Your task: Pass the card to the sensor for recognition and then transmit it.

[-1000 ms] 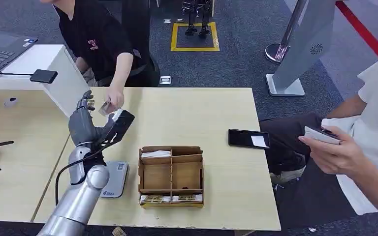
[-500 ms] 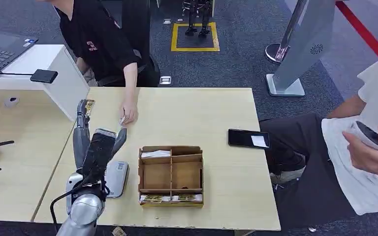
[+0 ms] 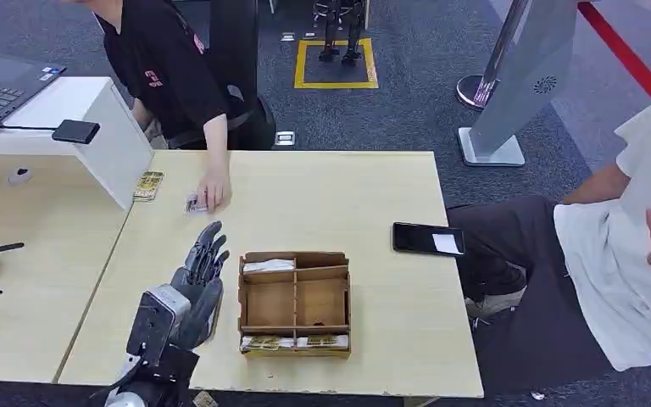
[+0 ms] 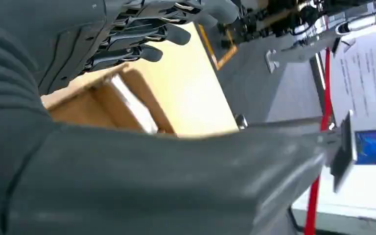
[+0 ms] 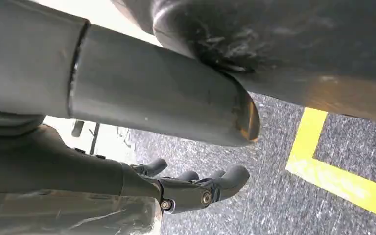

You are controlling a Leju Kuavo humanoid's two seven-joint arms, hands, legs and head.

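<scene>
We see the big wooden table (image 3: pixel 373 186) first, with a cardboard tray (image 3: pixel 295 303) standing on its near half and a black phone (image 3: pixel 428 239) lying off to the right. Our left hand (image 3: pixel 197 280) hovers just beside the tray's left side, its fingers spread and holding nothing; it covers the spot where a reader might lie, so we cannot see one. Our right hand (image 5: pixel 191 188) hangs low over the carpet, fingers loosely curled on nothing as far as we can tell. A person's hand (image 3: pixel 213 190) presses on the card (image 3: pixel 195 203) at the far left of the table, well apart from our own fingers. We judge the card light, thin, stiff and rather slick, lying flat so that there is little edge to catch. We would pinch it by a short edge between thumb and finger, leaving its face free for reading.
</scene>
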